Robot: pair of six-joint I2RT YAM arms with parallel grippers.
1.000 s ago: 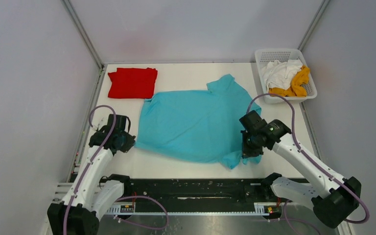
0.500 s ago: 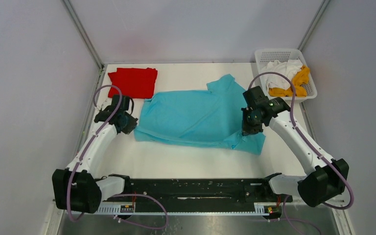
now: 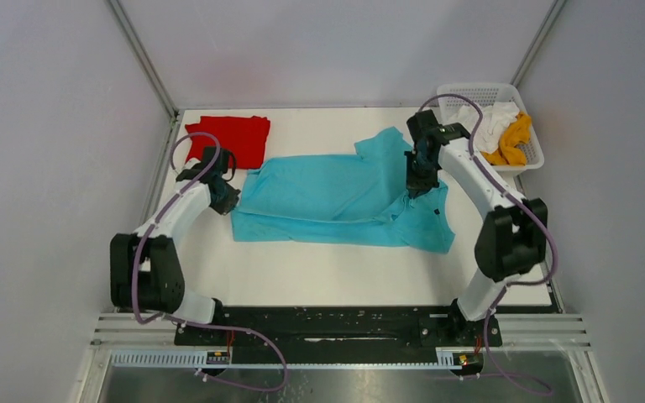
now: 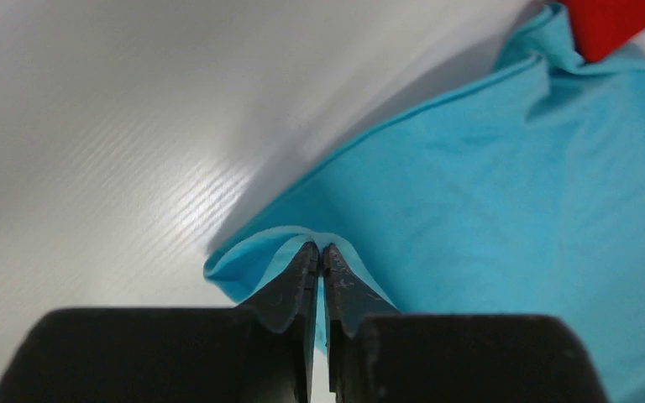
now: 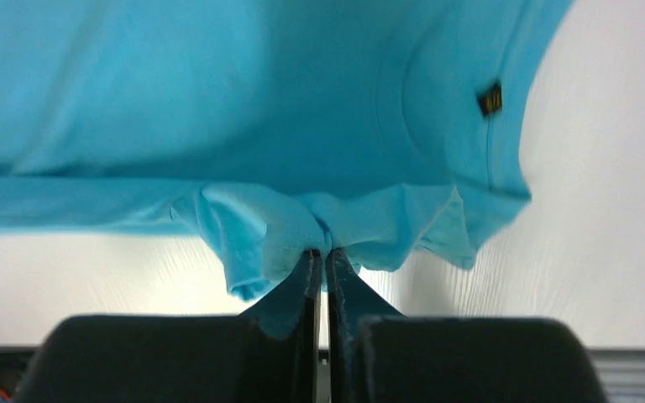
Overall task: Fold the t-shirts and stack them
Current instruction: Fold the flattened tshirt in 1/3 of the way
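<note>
Logged folded: red t-shirt [image 3: 231, 134]. Mid-fold: turquoise t-shirt [image 3: 336, 197], hem clamped by left gripper [image 4: 319, 252], shoulder by right gripper [image 5: 320, 256]. Pending: white t-shirt [image 3: 494, 117], mustard t-shirt [image 3: 514, 134].

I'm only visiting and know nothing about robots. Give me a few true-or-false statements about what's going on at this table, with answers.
1. The left pincer and the right pincer each pinch the blue shirt. True.
2. The red shirt lies in the basket. False: it lies folded on the table, at the far left.
3. The basket holds a white shirt and a yellow shirt. True.
4. The blue shirt is stacked on the red shirt. False: it lies on the table, next to it.
</note>
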